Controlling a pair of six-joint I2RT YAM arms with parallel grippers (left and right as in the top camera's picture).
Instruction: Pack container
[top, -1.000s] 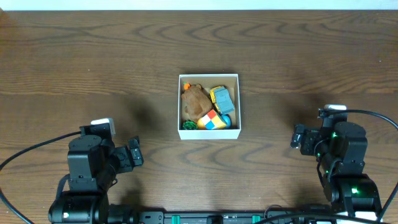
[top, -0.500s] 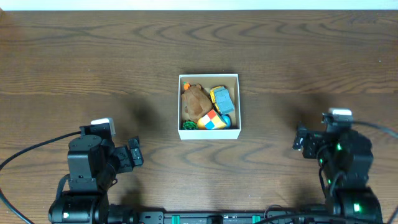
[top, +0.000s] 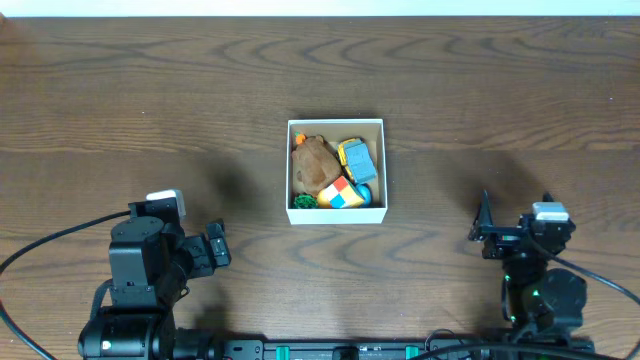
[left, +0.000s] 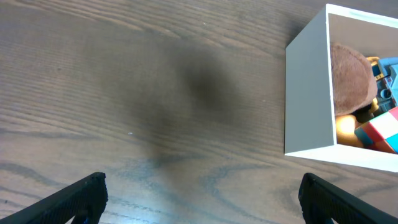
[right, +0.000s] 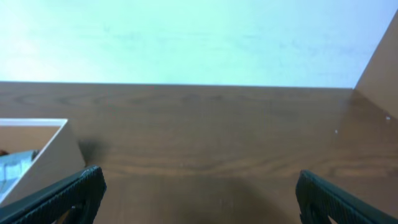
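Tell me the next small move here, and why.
Likely just park both arms and stop: the container holds the toys, none shows outside it, and the left pincer and right pincer are open, empty and apart from it.

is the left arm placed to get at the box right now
Probably yes. The left gripper is open and empty, the box lies ahead and to its right, and only bare table shows between them. The box's top is open, though toys fill much of it.
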